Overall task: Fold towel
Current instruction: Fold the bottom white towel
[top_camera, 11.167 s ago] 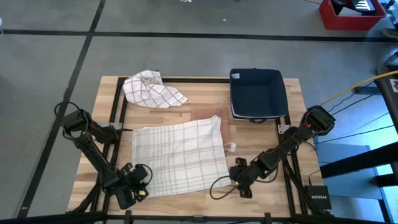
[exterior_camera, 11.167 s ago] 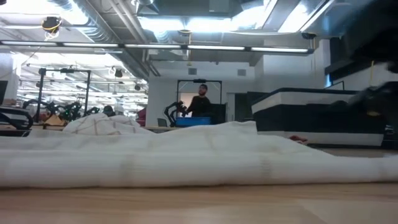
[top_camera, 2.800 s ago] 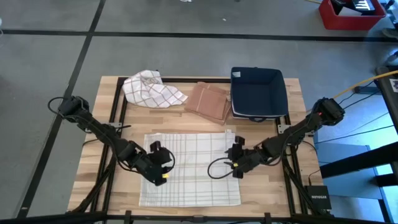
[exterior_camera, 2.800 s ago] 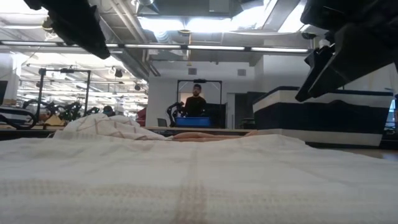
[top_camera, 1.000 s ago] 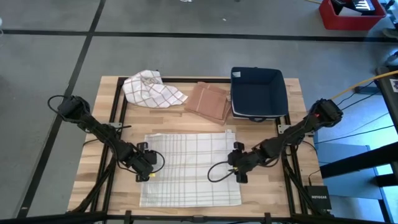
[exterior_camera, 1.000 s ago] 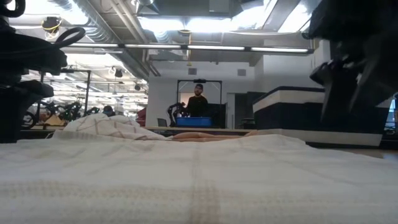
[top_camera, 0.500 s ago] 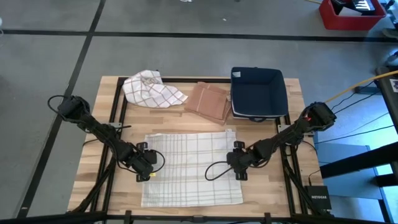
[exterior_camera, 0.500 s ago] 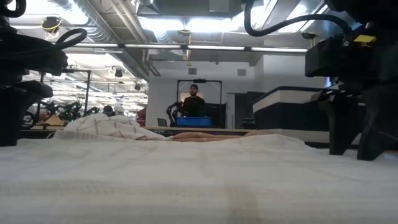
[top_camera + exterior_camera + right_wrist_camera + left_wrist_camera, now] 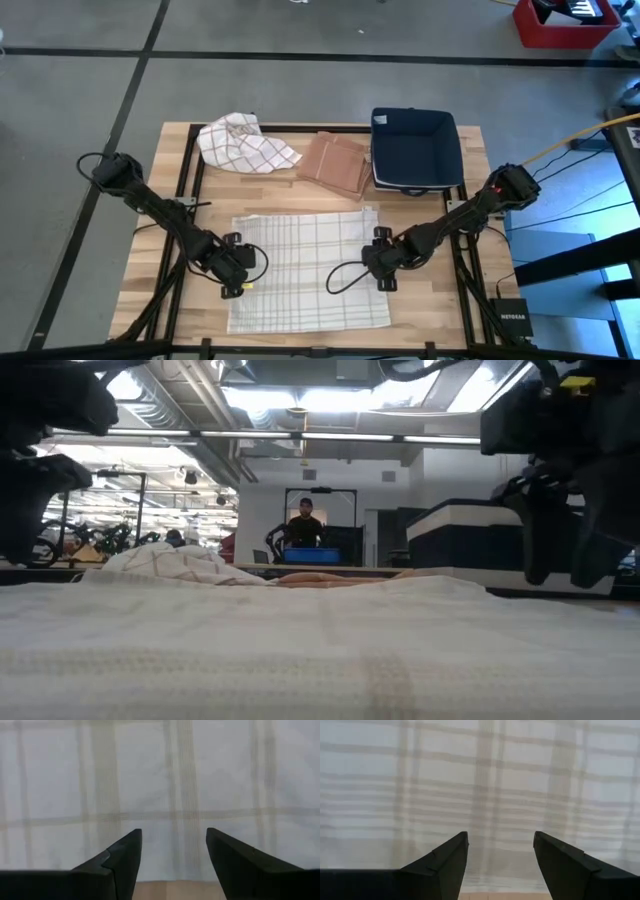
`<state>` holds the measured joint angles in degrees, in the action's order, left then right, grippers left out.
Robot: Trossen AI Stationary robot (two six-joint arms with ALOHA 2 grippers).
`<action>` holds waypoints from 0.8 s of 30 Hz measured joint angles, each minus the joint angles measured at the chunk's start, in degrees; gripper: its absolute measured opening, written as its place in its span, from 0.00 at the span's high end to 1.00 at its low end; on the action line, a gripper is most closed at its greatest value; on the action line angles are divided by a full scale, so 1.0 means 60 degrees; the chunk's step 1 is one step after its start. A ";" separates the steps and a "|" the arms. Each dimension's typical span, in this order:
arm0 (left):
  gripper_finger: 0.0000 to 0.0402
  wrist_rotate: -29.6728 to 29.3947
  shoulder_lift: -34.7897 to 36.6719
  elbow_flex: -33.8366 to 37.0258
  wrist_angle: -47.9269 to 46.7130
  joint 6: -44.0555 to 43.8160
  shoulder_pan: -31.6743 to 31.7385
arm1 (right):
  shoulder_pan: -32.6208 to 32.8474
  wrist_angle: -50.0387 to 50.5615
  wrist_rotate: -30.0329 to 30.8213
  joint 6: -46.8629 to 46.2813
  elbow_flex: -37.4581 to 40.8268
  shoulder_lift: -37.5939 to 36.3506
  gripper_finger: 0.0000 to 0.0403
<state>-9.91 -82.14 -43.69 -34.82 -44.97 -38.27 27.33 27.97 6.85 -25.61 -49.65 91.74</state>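
Moved: the right gripper (image 9: 377, 262) has slid inward over the right edge of the white checked cotton towel (image 9: 305, 265); left gripper (image 9: 236, 272) moved about as far
High view: towel flat, lower centre; both grippers at mid-edges
Low view: towel fills the foreground
Wrist views: fingers (image 9: 445, 865) wide, empty; right gripper likewise; side grasp looks next

The right tool (image 9: 376, 262) has edged further over the towel (image 9: 305, 268).

One camera looks straight down, one skims the tabletop, both wrist cameras hang close over the towel (image 9: 305, 268).
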 joint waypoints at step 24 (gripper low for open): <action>0.45 0.0419 -0.0195 0.1287 0.0527 -0.0743 -0.0186 | 0.0002 -0.0927 0.0193 -0.0189 0.1204 0.0025 0.44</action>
<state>-7.40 -83.31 -35.97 -31.66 -49.43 -39.39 27.35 22.41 8.01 -26.74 -42.43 91.90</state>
